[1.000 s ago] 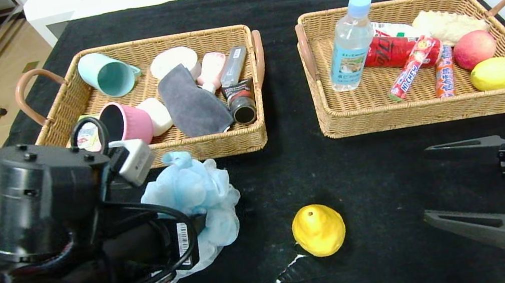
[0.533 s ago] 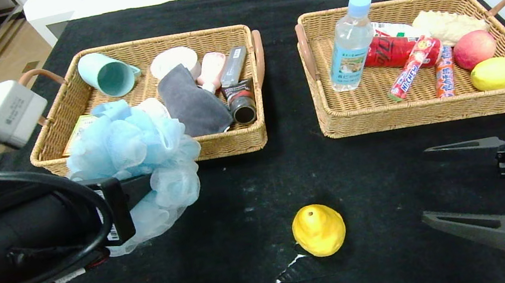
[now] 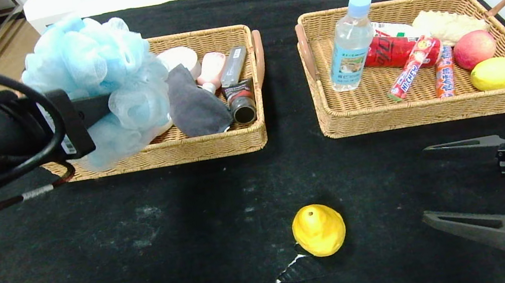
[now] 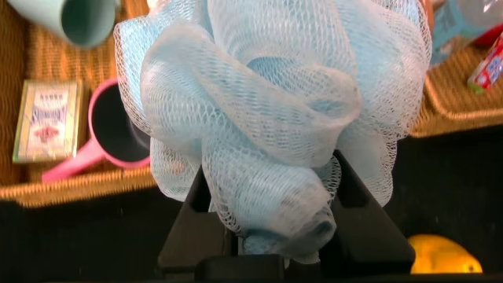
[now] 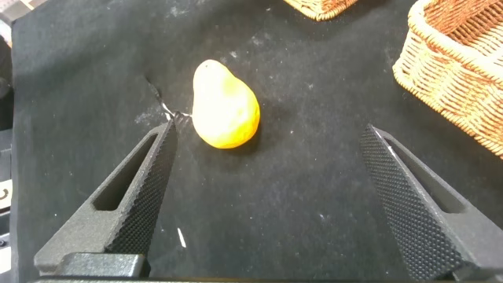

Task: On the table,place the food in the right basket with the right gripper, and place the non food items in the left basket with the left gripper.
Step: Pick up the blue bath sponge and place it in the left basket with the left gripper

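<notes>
From the head, the left gripper (image 3: 97, 107) holds the blue puff (image 3: 96, 80) above the left basket (image 3: 212, 143); only its wrist camera shows the pink pot (image 4: 110, 134) beneath, while the right gripper (image 3: 447, 186), wide open, holds nothing near the pear (image 3: 318, 230).

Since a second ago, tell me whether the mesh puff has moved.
Yes. The mesh puff, clamped in the left gripper, went from the table up and away, over the left basket.
</notes>
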`<state>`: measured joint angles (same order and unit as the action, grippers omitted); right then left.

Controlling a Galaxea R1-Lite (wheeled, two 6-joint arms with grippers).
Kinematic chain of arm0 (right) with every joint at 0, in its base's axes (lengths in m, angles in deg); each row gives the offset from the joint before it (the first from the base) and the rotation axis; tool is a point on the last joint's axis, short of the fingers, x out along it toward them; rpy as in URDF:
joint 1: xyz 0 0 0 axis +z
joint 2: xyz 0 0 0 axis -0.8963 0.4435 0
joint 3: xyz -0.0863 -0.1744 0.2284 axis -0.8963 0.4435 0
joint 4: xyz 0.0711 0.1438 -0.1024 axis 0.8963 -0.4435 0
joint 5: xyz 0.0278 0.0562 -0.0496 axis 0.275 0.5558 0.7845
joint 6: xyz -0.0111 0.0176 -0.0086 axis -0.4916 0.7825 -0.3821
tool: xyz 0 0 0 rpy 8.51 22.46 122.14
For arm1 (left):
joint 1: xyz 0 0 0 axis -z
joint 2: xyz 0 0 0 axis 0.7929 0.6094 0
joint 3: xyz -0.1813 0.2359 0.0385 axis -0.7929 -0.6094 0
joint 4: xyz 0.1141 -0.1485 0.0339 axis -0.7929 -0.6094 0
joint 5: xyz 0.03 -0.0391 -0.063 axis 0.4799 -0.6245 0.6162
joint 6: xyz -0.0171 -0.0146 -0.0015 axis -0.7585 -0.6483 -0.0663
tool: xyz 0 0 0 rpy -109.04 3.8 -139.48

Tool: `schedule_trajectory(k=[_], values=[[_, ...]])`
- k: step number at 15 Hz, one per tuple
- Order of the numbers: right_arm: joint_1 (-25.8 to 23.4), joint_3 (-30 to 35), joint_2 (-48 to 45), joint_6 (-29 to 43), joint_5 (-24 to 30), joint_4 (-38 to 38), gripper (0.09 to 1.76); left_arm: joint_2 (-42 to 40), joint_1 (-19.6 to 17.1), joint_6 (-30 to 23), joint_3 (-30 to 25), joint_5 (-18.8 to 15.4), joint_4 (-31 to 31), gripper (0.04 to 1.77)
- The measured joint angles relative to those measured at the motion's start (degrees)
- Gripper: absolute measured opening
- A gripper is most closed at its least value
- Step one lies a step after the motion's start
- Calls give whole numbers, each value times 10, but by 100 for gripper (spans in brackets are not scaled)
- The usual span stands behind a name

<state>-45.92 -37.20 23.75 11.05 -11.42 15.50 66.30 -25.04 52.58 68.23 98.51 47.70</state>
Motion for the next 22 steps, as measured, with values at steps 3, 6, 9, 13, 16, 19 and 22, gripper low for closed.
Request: schedule_trajectory(k=[3, 6, 9, 13, 16, 19, 22], values=[[0, 1, -6, 0, 0, 0, 171, 51, -32, 16, 79, -35, 0, 47], [0, 1, -18, 3, 0, 0, 171, 117, -44, 40, 167, -53, -3, 28], [5, 1, -26, 3, 0, 0, 171, 182, -45, 88, 225, -78, -5, 25], [10, 3, -35, 3, 0, -1, 171, 246, -37, 125, 270, -81, 2, 24], [11, 4, -38, 2, 0, -1, 171, 265, -24, 126, 277, -79, 2, 37], [11, 4, -41, 3, 0, -1, 171, 272, -19, 126, 279, -75, 1, 79], [11, 4, -43, 3, 0, -1, 171, 273, -17, 126, 280, -58, 0, 108]])
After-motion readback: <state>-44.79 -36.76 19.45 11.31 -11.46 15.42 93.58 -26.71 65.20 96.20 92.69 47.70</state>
